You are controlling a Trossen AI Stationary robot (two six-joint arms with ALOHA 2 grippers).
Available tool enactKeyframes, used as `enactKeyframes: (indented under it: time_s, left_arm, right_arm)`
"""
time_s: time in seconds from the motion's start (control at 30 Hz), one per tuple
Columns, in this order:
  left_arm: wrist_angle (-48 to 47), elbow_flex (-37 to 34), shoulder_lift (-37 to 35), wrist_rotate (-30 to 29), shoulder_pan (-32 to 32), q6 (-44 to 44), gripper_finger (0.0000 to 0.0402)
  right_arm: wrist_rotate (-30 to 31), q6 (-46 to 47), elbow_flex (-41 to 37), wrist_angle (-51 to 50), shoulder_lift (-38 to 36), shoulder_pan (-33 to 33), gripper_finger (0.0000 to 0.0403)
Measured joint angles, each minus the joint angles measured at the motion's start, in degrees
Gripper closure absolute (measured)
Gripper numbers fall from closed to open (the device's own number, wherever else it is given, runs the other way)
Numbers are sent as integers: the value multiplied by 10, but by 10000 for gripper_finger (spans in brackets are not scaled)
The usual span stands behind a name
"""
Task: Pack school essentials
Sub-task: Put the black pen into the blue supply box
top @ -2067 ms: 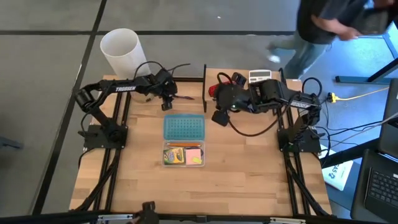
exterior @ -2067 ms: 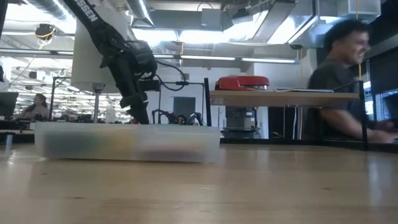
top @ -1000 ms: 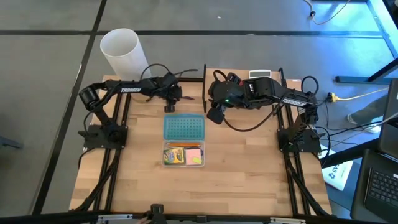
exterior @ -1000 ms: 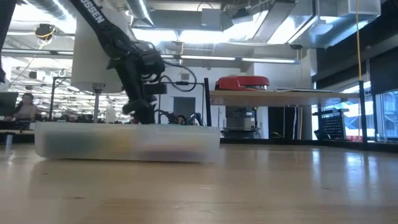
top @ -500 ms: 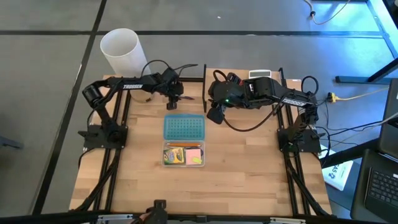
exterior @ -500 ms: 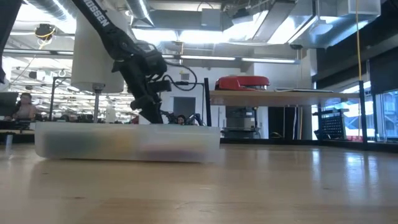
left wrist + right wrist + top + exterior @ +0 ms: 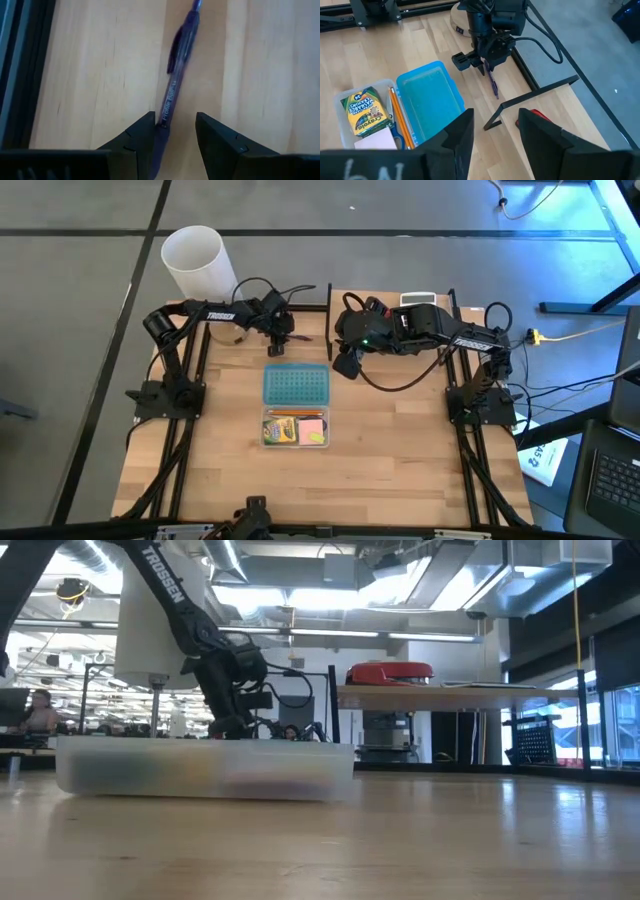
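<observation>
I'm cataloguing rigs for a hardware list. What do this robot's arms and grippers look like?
Both arms are dark, nearly black, jointed links on black frame rails. The left arm carries white TROSSEN lettering, and black cables loop around each wrist. The left gripper and right gripper each have two dark, wedge-shaped, angular fingers. The right arm shows a small green light.

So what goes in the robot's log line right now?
left gripper: open, around pen on table | right gripper: open, waiting | box: part packed
</observation>
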Motion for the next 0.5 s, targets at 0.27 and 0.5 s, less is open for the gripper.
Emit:
enactKeyframes:
  time_s: [0.27, 0.5]
  left_arm:
    - [1, 0, 3, 4, 9, 23, 266]
    - [-5, 0, 3, 27, 22, 29, 266]
  right_arm:
    - [0, 0, 0, 2, 0, 0, 247]
    - [0, 3, 0, 3, 0, 0, 247]
